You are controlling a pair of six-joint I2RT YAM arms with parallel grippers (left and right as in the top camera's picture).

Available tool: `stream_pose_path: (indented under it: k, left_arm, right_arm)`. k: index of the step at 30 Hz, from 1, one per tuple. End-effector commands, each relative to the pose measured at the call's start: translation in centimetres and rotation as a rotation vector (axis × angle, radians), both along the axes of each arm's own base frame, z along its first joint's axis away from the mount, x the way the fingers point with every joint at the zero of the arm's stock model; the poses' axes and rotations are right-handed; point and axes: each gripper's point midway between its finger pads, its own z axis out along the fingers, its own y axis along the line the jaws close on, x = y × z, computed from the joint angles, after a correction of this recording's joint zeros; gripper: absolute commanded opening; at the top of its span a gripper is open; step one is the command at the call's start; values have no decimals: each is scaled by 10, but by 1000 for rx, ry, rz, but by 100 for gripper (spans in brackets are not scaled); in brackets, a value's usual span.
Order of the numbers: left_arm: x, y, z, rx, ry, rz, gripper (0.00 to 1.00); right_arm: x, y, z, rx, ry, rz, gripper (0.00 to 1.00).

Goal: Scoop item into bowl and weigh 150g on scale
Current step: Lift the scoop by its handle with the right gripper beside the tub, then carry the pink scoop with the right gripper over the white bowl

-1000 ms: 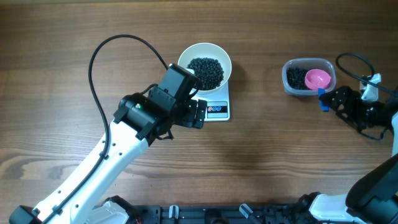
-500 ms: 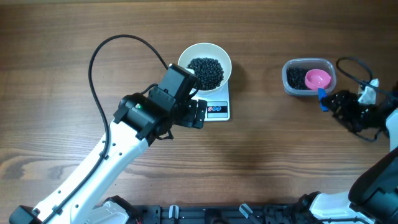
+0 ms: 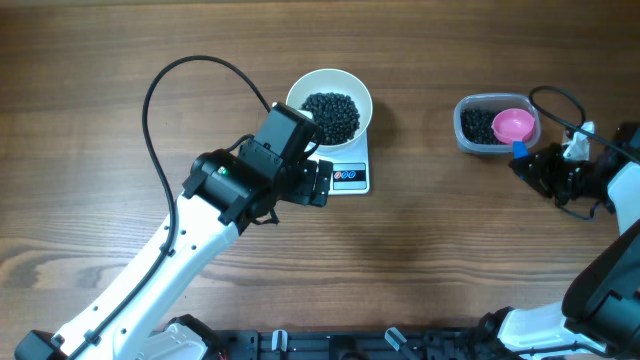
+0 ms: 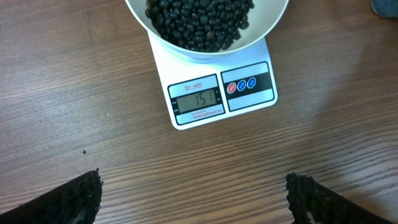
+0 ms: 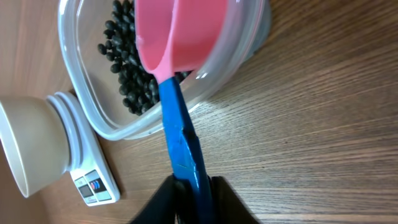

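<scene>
The scale (image 4: 217,93) carries the only writing that can be read. Its grey display (image 4: 198,99) shows the digits 151, and a small printed label (image 4: 193,86) just above the display reads SF-400. A line of finer print below the display is too small to read.

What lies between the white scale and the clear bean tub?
Nothing: the overhead view shows only bare wooden table between the scale and the tub.
</scene>
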Motion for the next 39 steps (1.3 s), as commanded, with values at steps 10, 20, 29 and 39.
stream_pose_path:
  k: [10,20,29,39]
  left_arm:
    - [1,-3,5,-13,-9,3,100]
    - [1,-3,5,-13,-9,3,100]
    - [1,-3,5,-13,-9,3,100]
    - [1,-3,5,-14,-8,3,100]
  right_arm:
    - [14,-3,47,-41,-128,12,4]
    - [12,31,129,-65,-452,181,4]
    - [44,183,154,-198,-699,696,4]
    - [60,226,201,-347,-794,768,4]
